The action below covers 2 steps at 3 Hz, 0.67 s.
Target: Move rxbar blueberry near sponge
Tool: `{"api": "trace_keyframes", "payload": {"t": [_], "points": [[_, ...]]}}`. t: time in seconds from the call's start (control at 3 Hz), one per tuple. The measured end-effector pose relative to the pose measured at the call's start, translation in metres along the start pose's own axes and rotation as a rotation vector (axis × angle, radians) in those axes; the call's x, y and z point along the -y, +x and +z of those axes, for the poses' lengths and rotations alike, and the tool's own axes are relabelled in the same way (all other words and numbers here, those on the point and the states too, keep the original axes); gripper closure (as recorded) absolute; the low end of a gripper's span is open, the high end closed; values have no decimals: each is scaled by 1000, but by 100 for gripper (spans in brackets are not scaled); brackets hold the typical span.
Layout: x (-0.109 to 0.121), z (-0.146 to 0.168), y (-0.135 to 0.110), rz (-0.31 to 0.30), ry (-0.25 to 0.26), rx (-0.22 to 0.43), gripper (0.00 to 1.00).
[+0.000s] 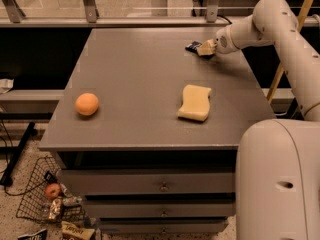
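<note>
The rxbar blueberry (192,46) is a small dark navy bar lying at the far right of the grey table (135,74). Only its left end shows past my gripper. My gripper (205,48) sits right at the bar, low on the table top and over the bar's right part. The sponge (195,102) is pale yellow with wavy edges. It lies near the table's front right, well apart from the bar and closer to the camera.
An orange fruit (87,104) sits at the table's front left. My white arm (280,29) reaches in from the right, and my base (277,179) stands at the front right. A wire basket (47,201) with snacks is on the floor at the left.
</note>
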<state>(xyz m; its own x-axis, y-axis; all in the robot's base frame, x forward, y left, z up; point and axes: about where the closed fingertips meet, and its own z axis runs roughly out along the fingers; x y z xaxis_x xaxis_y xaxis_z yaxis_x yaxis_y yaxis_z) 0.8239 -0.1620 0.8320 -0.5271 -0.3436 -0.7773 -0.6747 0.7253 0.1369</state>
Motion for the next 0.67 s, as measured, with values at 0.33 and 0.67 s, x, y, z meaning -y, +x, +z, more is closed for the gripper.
{"api": "trace_keyframes", "payload": {"t": [0.33,0.67], "points": [[0,0,0,0,0,0,100],[0,0,0,0,0,0,100]]}}
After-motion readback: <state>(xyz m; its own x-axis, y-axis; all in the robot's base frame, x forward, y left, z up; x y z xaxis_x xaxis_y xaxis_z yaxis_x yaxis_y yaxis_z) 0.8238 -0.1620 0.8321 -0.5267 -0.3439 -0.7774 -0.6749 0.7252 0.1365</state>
